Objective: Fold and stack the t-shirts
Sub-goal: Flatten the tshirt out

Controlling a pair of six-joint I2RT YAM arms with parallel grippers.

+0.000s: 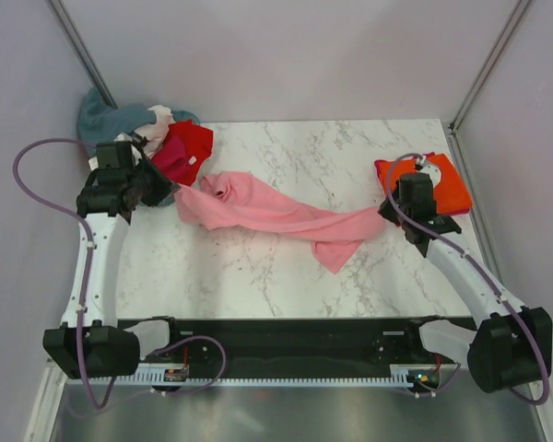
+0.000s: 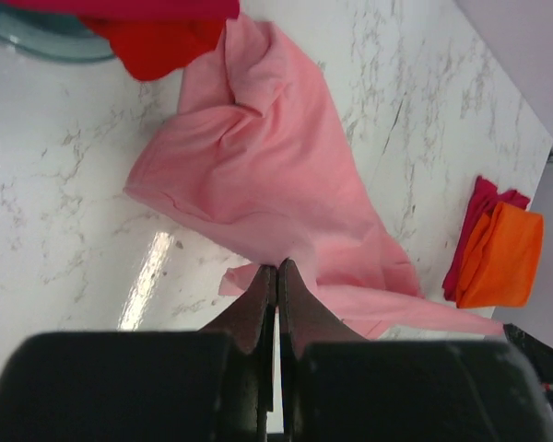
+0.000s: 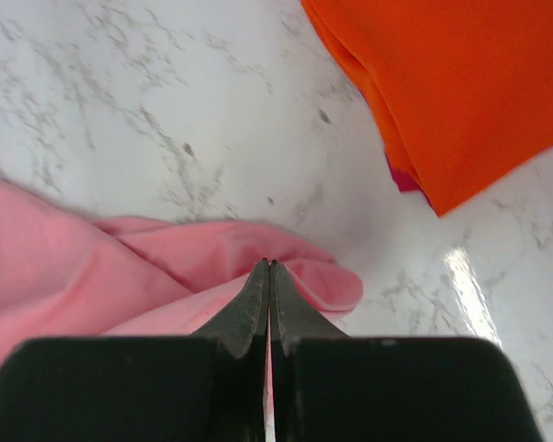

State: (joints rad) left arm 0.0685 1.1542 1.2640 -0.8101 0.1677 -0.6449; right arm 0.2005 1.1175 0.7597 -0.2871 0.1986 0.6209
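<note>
The left arm's fingers [image 2: 255, 308] are clenched, tips pinching the left end of a light pink cloth t-shirt [image 1: 258, 207]. The right arm's fingers [image 3: 249, 313] are clenched too, with a fold of the same shirt's right end caught between them. The shirt lies as a crumpled, twisted band across the middle of the white marble-patterned bench [image 1: 350, 152], bunched at its left end, with a loose flap pointing to the near side.

Just beyond the right fingers, at the far right, a bright orange folded t-shirt [image 1: 447, 189] rests on a magenta t-shirt [image 2: 477, 216]; that looks like the finished stack. At the far left corner a red t-shirt [image 1: 189, 147], a teal-grey t-shirt [image 1: 106, 115] and a bit of white cloth [image 1: 157, 120] sit in an unfolded heap. So I judge the task under halfway: two folded, the pink one only gripped and not yet spread flat, the heap waiting.

The left arm rises along the left edge, its wrist turned right beside the heap. The right arm slants from the near right corner toward the stack, wrist held well above the bench.
</note>
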